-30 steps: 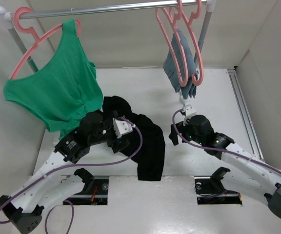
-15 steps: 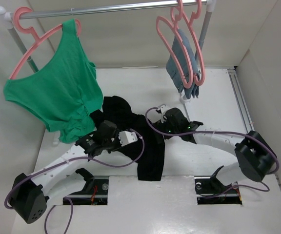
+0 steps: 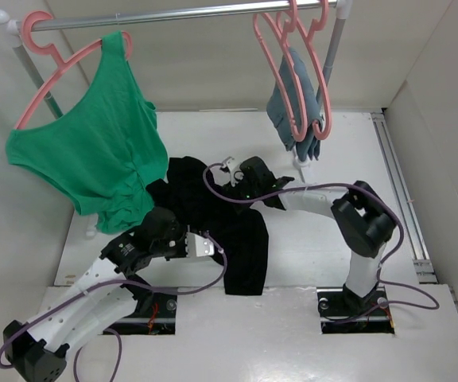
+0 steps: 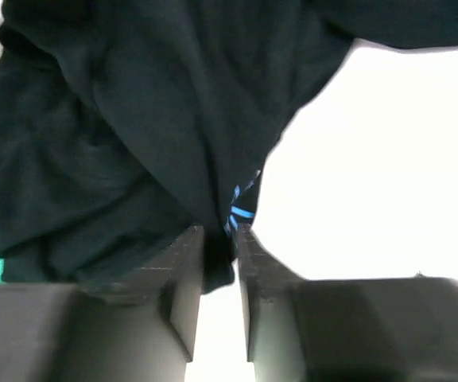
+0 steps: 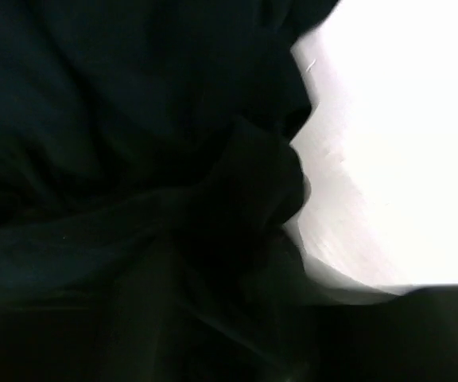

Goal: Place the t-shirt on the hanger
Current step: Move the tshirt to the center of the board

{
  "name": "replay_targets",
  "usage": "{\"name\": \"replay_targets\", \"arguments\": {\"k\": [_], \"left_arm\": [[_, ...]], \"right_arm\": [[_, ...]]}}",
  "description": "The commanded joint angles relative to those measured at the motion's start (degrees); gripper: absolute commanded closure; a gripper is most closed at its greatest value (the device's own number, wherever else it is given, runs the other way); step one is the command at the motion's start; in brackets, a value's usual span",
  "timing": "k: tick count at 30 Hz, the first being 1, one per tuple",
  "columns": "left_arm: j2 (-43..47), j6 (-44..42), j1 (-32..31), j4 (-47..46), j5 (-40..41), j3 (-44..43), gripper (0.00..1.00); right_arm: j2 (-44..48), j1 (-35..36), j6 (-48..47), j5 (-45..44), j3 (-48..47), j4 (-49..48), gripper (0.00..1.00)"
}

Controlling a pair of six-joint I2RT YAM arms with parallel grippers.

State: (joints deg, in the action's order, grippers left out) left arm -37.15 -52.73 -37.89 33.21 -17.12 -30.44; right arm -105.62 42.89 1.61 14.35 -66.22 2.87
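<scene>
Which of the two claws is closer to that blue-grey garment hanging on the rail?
Right. In the top view the right gripper sits at the t-shirt's upper end, below-left of the blue-grey garment; the left gripper pinches the t-shirt much lower down.

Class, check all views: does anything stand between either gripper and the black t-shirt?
Nothing visible does. The left gripper is shut on a fold of the t-shirt, right beside its blue mark. The right gripper is down on the cloth further back; whether it grips cannot be told.
</scene>
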Motion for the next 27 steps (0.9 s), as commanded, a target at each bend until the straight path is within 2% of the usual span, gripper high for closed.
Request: {"name": "replay_targets", "arguments": {"k": [1,2,4,5,7,8,10,11,13,15,19,23,27], "left_arm": [[0.14,-1.15,-0.26,5.54,-5.46,-2.60,0.79],[0.14,-1.15,-0.26,6.24,-5.98,-2.61,0.70],[1.28,-1.15,-0.26,6.78,-6.52,-3.14,0.62],[1.81,-1.15,-0.26,7.30,-7.13,-3.14,0.59],[3.29,-1.15,-0.26,6.78,-7.13,-3.14,0.44],[3.31,0.59,-0.26,5.56,-6.18,-3.14,0.37],[4.01,5.94,-0.26,-1.43,-1.10,-3.14,0.23],[4.01,11.19,-0.26,-4.18,0.58,-3.14,0.21],[1.91,15.88,-0.26,-11.46,4.01,-3.67,0.21],[-3.00,22.80,-0.26,-15.00,4.64,-6.56,0.20],[-12.50,30.12,-0.26,-19.93,5.17,-11.13,0.21],[-15.67,27.17,-0.26,-23.62,1.83,-10.44,0.21],[-19.71,26.01,-0.26,-24.94,9.10,-9.03,0.21]], "right_arm": [[0.66,0.61,-1.00,4.81,0.45,-0.94,0.82],[2.42,0.61,-0.38,3.77,1.78,-0.94,1.00],[6.90,0.61,-0.38,0.86,5.29,-0.94,1.00],[12.67,0.61,-0.38,0.16,9.14,-0.94,1.00],[19.19,1.39,-0.90,-1.51,12.85,0.46,1.00],[25.58,2.71,-0.90,-2.04,15.82,2.73,1.00],[31.07,4.64,-1.43,-3.27,18.22,6.16,1.00],[33.27,5.52,-1.43,-3.27,19.01,8.18,1.00],[38.02,6.85,0.58,-3.27,21.21,14.68,1.00],[41.96,7.37,3.13,-2.40,24.71,17.76,1.00],[49.43,7.38,9.27,-2.04,30.16,20.23,1.00],[57.27,7.91,12.01,-5.64,31.50,24.45,1.00],[60.01,7.91,15.26,-6.70,32.64,26.12,1.00]]}}
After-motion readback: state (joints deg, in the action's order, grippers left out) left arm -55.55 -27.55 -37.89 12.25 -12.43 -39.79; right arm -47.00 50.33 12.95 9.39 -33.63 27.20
